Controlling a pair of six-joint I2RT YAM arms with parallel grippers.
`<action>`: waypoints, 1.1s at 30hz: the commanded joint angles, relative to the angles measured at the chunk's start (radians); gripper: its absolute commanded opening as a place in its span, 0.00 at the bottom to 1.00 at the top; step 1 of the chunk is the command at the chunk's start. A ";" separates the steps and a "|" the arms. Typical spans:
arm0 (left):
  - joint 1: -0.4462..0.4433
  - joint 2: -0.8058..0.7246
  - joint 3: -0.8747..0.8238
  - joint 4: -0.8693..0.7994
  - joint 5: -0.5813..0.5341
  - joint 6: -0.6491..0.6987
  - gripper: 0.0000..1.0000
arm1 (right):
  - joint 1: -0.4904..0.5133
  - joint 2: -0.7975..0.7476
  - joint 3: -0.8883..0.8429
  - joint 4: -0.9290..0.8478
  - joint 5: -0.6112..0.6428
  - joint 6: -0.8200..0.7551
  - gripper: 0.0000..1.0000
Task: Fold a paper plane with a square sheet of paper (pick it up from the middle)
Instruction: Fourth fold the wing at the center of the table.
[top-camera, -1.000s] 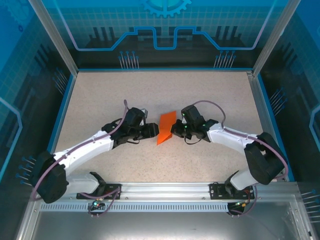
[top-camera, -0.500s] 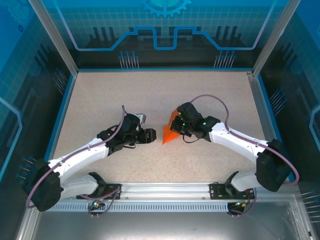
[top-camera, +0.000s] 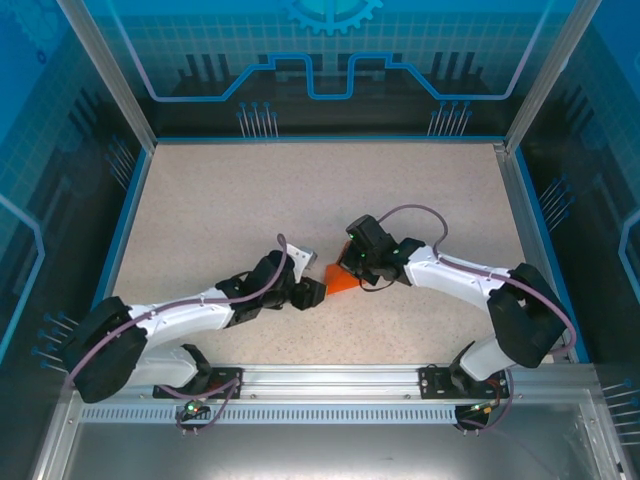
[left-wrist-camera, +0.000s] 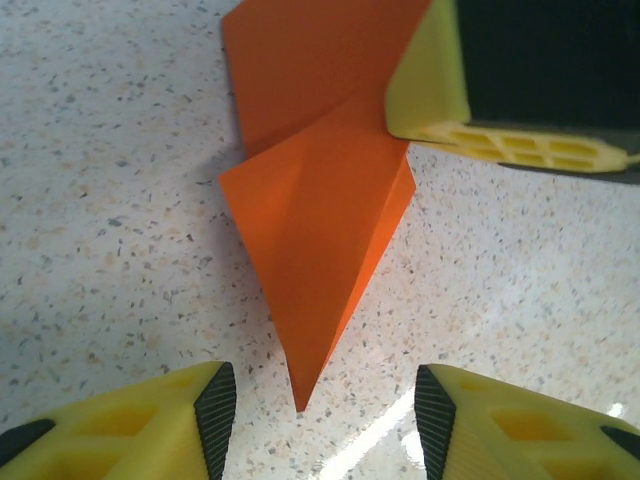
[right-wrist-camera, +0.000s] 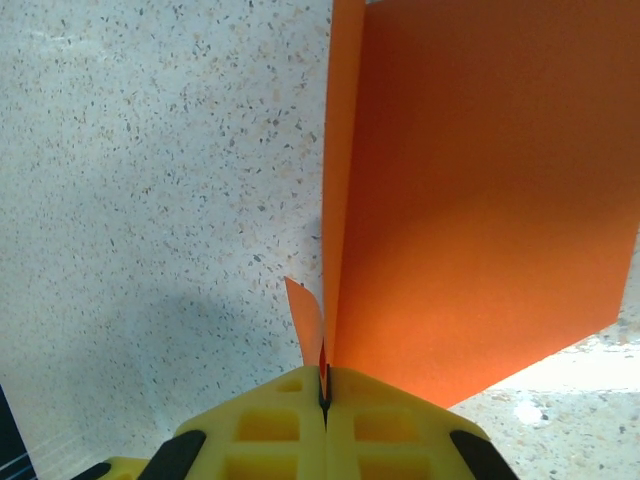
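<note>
The square sheet of paper (top-camera: 342, 279) is bright orange and folded into a creased, pointed shape (left-wrist-camera: 315, 230). It stands on edge on the speckled table. My right gripper (right-wrist-camera: 323, 385) is shut on its folded edge, with the sheet (right-wrist-camera: 480, 200) rising upright ahead of the jaws. From above, the right gripper (top-camera: 351, 262) is at the paper's far side. My left gripper (left-wrist-camera: 325, 410) is open. The paper's sharp tip reaches just between its black pads (left-wrist-camera: 217, 412) without touching them. The left gripper (top-camera: 318, 291) faces the paper from the near left.
The speckled table (top-camera: 220, 200) is bordered by a blue rim and transparent walls. An aluminium rail (top-camera: 330, 378) with both arm bases runs along the near edge. A yellow finger of the right gripper (left-wrist-camera: 430, 80) shows at the top right of the left wrist view.
The right gripper has stayed nearly in place, turning the paper more upright. The left arm swung right and nearer, bringing its gripper to the paper's tip. Its jaws narrowed a little.
</note>
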 joint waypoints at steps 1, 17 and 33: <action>-0.017 0.031 -0.013 0.145 -0.022 0.140 0.52 | 0.013 0.025 0.005 0.004 -0.022 0.069 0.00; -0.024 0.180 -0.079 0.394 0.051 0.309 0.43 | -0.024 0.056 0.027 -0.022 -0.129 0.100 0.00; -0.023 0.233 -0.086 0.441 0.009 0.319 0.16 | -0.059 0.053 0.019 -0.018 -0.218 0.111 0.00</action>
